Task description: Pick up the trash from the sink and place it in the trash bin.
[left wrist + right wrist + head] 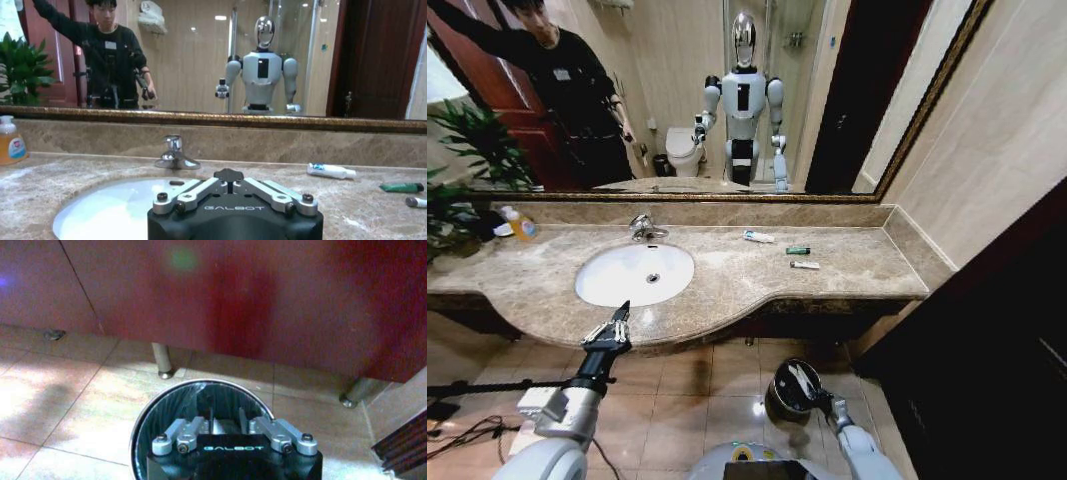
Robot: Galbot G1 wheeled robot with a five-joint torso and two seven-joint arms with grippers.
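Left arm reaching forward from 7 o'clock in the head view, left gripper (623,312) with fingers closed to a point, level and aimed ahead, right arm bent low at 5 o'clock, right gripper (226,424) pointing downward, fingers parted

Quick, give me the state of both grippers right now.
Left gripper: shut, holding nothing, raised at the counter's front edge by the sink.
Right gripper: just starting to open, the white trash still at its fingers, directly over the trash bin on the floor.
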